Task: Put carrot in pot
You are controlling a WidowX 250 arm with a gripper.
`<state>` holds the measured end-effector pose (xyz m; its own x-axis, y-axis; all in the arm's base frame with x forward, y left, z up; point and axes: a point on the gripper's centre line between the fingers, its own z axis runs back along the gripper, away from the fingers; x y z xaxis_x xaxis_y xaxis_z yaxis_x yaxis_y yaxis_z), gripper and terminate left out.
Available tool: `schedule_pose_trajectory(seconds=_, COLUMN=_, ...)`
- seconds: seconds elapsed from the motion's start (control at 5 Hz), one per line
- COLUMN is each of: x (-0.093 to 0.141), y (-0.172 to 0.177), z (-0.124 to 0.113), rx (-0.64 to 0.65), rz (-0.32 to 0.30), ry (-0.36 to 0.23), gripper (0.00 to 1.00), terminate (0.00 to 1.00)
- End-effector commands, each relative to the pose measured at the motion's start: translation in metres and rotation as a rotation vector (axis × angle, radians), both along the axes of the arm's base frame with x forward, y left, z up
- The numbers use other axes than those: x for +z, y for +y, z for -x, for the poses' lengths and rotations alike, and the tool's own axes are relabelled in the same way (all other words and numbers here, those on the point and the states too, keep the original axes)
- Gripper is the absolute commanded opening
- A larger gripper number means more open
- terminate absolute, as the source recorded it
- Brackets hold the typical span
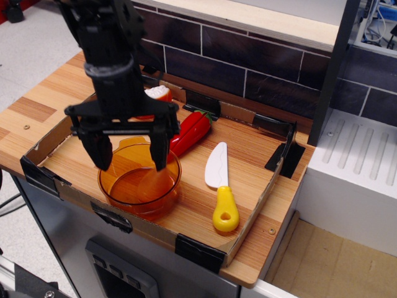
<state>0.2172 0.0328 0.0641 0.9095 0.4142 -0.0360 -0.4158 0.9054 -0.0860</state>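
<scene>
Carrot (151, 184) lies blurred inside the orange pot (139, 183) at the tray's near left. Above it hangs the gripper (130, 152), fingers spread and empty. Right: red pepper (189, 133), then toy knife (220, 186).

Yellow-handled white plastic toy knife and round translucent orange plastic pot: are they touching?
Apart. The camera view shows bare wood between the knife and the pot.
</scene>
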Motion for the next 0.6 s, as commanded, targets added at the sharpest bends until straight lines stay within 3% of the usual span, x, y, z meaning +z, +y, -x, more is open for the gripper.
schedule_pose_trajectory(seconds=0.0, x=0.057, y=0.005, z=-0.024, rx=0.047, rz=-0.006, ry=-0.154, gripper=1.00, terminate=0.00)
schedule_pose_trajectory(seconds=0.2, x=0.082, y=0.000, z=-0.042, rx=0.077, rz=-0.001, ry=-0.195, gripper=1.00, terminate=0.00)
schedule_pose_trajectory(seconds=0.4, x=0.082, y=0.000, z=-0.042, rx=0.077, rz=-0.001, ry=-0.195, gripper=1.00, terminate=0.00)
